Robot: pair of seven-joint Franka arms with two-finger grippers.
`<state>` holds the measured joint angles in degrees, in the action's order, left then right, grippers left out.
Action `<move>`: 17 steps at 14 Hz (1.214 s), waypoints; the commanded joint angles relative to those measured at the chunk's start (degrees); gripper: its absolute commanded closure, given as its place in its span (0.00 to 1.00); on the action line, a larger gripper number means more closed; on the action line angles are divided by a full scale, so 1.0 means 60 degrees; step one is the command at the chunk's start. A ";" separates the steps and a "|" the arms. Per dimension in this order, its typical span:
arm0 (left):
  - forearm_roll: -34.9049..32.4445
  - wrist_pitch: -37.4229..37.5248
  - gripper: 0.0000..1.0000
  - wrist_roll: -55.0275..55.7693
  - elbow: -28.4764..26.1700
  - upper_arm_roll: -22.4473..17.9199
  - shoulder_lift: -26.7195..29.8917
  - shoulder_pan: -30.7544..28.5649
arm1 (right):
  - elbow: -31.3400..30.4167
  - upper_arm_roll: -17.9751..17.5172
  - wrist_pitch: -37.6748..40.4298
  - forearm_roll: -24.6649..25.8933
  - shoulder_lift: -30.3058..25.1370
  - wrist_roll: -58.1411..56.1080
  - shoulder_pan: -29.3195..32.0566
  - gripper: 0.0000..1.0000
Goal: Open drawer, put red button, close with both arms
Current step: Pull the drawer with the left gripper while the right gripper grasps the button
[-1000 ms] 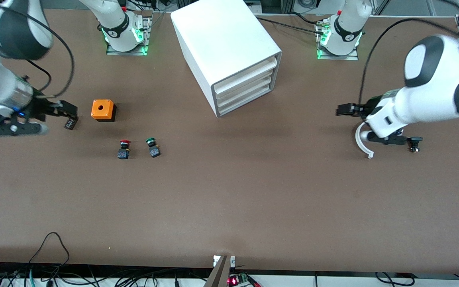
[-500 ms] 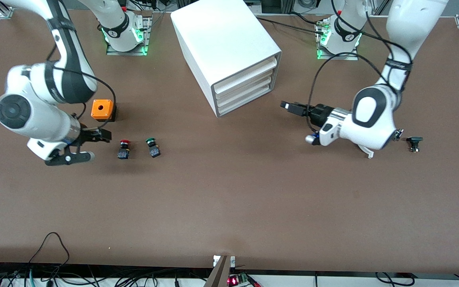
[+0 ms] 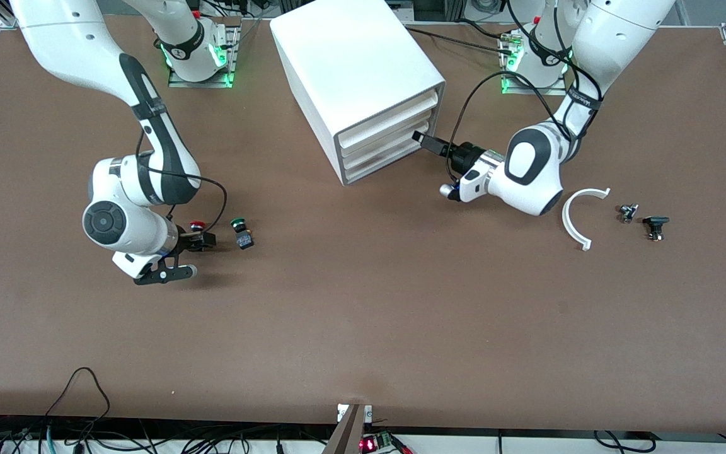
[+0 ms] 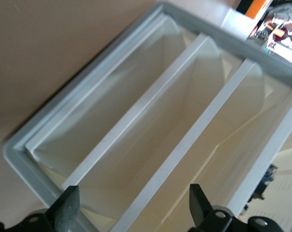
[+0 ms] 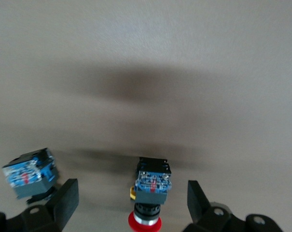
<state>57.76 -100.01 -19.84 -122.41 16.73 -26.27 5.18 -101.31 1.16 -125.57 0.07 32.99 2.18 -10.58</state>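
The white cabinet (image 3: 357, 69) stands at the table's back middle with its three drawers (image 3: 385, 142) pushed in. My left gripper (image 3: 423, 140) is open and empty, right in front of the drawer fronts at their left-arm end. The left wrist view shows the drawer fronts (image 4: 136, 116) close up between the spread fingers (image 4: 68, 210). The red button (image 3: 197, 224) lies on the table beside the green button (image 3: 241, 233). My right gripper (image 3: 202, 239) is open and still above the red button (image 5: 151, 186), not touching it.
The green button's body (image 5: 30, 173) lies just outside one right finger. A white curved strip (image 3: 574, 217) and two small black parts (image 3: 655, 226) lie toward the left arm's end. Cables run along the table's near edge (image 3: 86, 384).
Both arms swung in fast. The right gripper moved from beside the orange cube down toward the red button. The left gripper moved across to the drawer fronts, uncovering the white curved strip.
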 commanded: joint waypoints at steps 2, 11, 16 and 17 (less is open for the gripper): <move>0.0627 -0.0307 0.01 -0.1115 -0.0676 0.0331 0.0247 -0.0043 | -0.0107 0.0011 0.0024 -0.0158 0.0025 0.0910 0.0020 0.00; 0.0671 -0.0734 1.00 -0.1543 -0.0956 0.0654 0.0320 -0.0101 | -0.0853 0.0011 -0.0853 -0.0070 0.0069 0.0208 0.0225 0.00; 0.0554 -0.1522 1.00 -0.1425 -0.0195 -0.0236 0.0656 -0.0921 | -0.1396 0.0011 -0.1645 -0.0099 -0.0004 -0.0115 0.0226 0.00; 0.0539 -0.1568 1.00 -0.1440 0.0009 -0.0297 0.0628 -0.1024 | -0.1396 0.0011 -0.1646 -0.0099 -0.0004 -0.0115 0.0226 0.03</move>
<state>61.30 -106.29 -28.70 -123.93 16.87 -23.24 0.59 -108.30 1.53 -134.44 0.07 34.20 3.02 -9.66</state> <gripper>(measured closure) 0.780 0.004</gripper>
